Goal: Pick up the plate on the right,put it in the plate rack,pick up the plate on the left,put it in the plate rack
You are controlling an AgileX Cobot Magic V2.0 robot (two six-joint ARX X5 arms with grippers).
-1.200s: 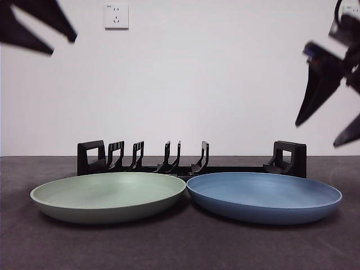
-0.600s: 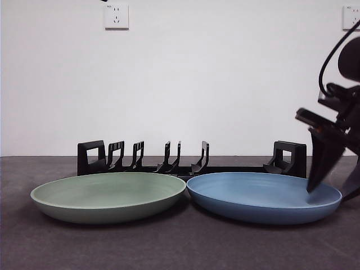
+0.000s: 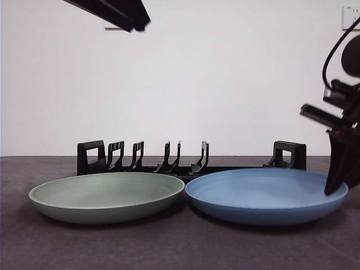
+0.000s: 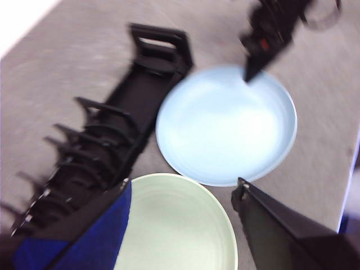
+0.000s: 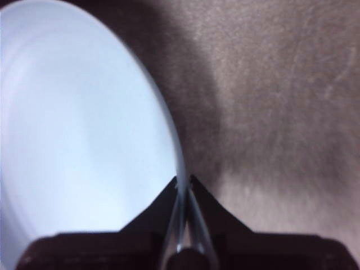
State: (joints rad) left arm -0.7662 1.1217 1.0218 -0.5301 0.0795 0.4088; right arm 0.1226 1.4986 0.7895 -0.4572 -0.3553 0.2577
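The blue plate (image 3: 264, 194) lies on the dark worktop (image 3: 180, 247), on the right side of the front view. The right gripper (image 5: 184, 185) is at the plate's outer right rim. Its two fingers (image 5: 205, 205) are clenched on this rim, one inside the plate and one outside, as the right wrist view shows clearly. In the front view this gripper (image 3: 337, 180) comes down from the right edge, and the right side of the plate seems slightly higher than the left side.

The green plate (image 3: 107, 196) lies on the worktop to the left of the blue one. Their rims are just beside each other, maybe touching.

The plate rack (image 3: 191, 160) stands behind both plates, long and low, with a blocky post at each end and no plate between its prongs.

The left gripper (image 4: 183, 194) hangs high above the green plate and the rack. Its fingers (image 4: 281, 225) are released, wide apart, and grasp nothing. In the front view it shows only as a dark tip at the top (image 3: 121, 12).
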